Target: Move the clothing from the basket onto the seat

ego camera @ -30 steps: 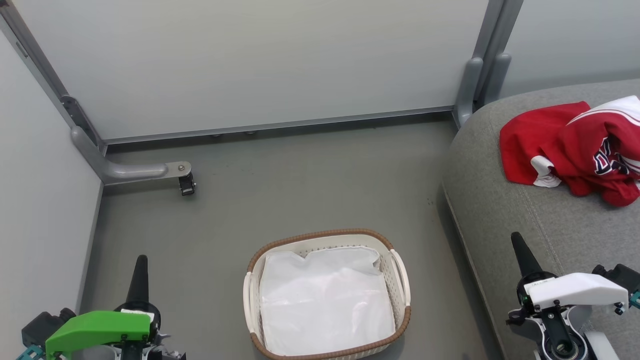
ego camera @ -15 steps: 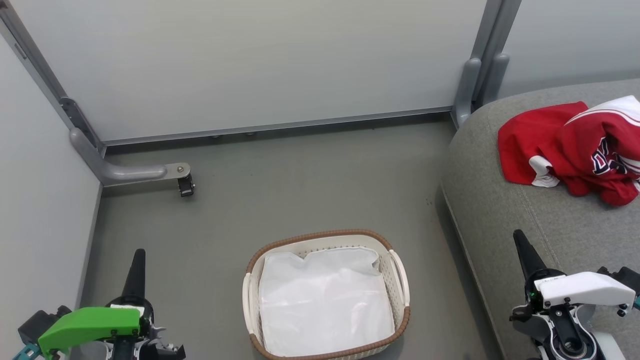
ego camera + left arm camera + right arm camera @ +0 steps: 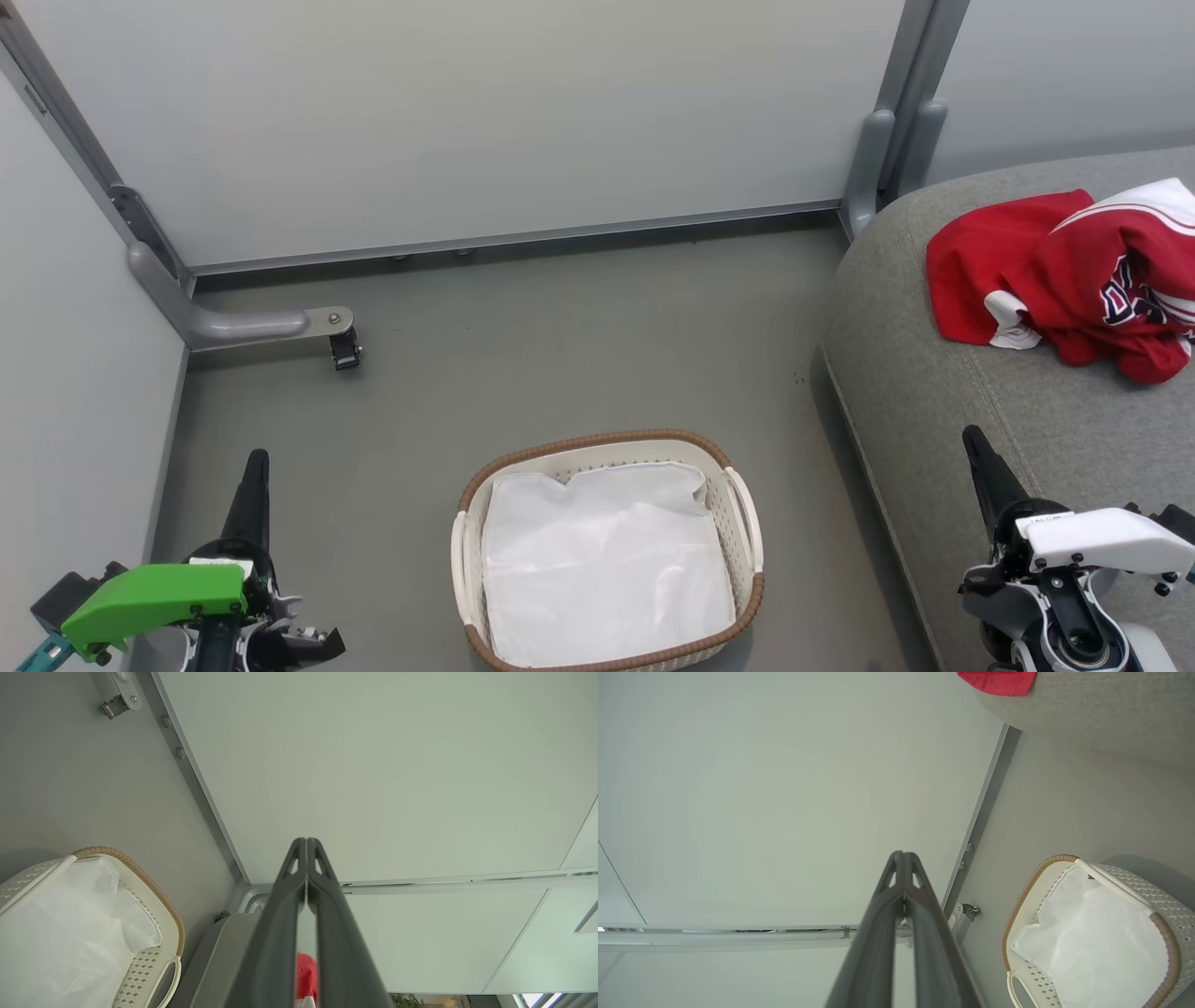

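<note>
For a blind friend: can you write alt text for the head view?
Red clothing with white trim lies heaped on a grey sofa seat at right; the cream basket on the floor holds just a white liner. The left gripper and right gripper hang shut and empty at the bottom corners.

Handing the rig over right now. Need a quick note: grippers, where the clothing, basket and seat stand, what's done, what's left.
Left gripper: fingers shut, empty, low at the left above the floor.
Right gripper: fingers shut, empty, seen over the near part of the seat.
Clothing: both red pieces heaped on the seat, towards its far end.
Basket: on the floor between the arms, with just the white liner in it.
Done: clothing is out of the basket and on the seat.
Left: nothing visible to move.
</note>
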Available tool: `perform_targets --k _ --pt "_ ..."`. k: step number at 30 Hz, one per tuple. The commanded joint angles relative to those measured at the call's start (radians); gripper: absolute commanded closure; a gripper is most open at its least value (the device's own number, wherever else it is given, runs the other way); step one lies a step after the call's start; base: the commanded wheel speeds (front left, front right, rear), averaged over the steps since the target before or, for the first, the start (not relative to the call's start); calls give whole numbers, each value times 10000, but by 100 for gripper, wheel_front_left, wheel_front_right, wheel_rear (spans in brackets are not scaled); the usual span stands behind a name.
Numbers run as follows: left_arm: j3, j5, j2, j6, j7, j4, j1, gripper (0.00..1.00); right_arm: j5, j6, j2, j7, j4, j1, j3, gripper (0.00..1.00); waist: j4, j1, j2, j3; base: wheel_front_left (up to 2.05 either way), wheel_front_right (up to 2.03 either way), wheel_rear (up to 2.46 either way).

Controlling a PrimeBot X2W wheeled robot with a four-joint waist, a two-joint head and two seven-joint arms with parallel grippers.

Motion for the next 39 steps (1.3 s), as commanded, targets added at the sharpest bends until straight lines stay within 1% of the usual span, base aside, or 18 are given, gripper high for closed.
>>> perform_targets --k 1,18,39 --pt "64 -200 59 -45 60 -13 -206 100 206 1 -62 71 -94 65 -55 100 -4 0 0 -3 0 0 0" --pt "197 -1217 60 -128 371 10 -365 100 1355 0 -72 365 -199 114 -204 100 -48 0 0 -35 0 0 0" --pt "196 -1189 56 -125 378 10 -338 100 1339 0 -72 372 -195 114 -198 100 -49 0 0 -36 0 0 0"
